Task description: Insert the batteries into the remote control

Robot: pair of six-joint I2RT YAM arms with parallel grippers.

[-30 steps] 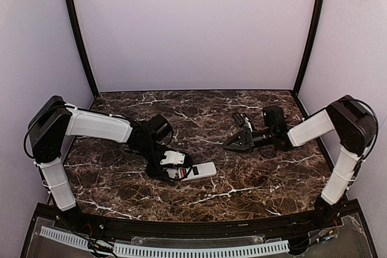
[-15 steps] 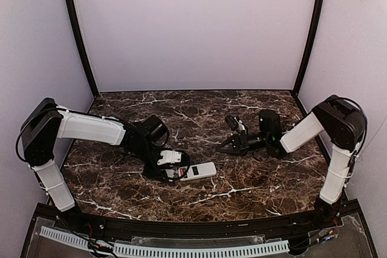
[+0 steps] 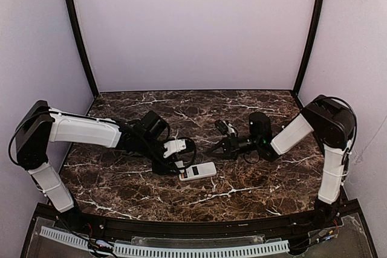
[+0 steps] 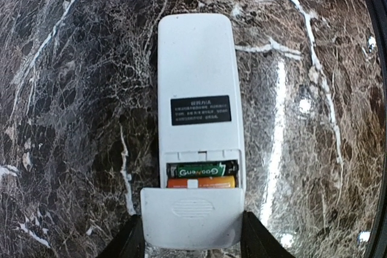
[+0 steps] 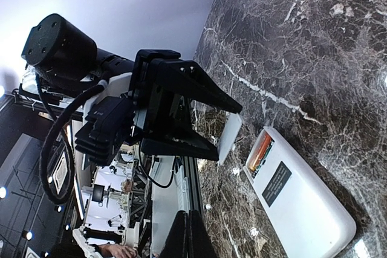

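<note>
Bright, sharp; glare on table [image 4: 279,119]

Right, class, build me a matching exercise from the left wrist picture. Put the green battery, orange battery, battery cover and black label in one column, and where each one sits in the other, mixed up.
Things
1. green battery
2. orange battery
3. battery cover
4. black label

Places
A. between the fingers of the left gripper
B. seated in the remote control, on the side nearer the label
C. on the middle of the remote control's white back
D. seated in the remote control, on the side nearer the cover

Pairs: 1-B, 2-D, 3-A, 4-C
</note>
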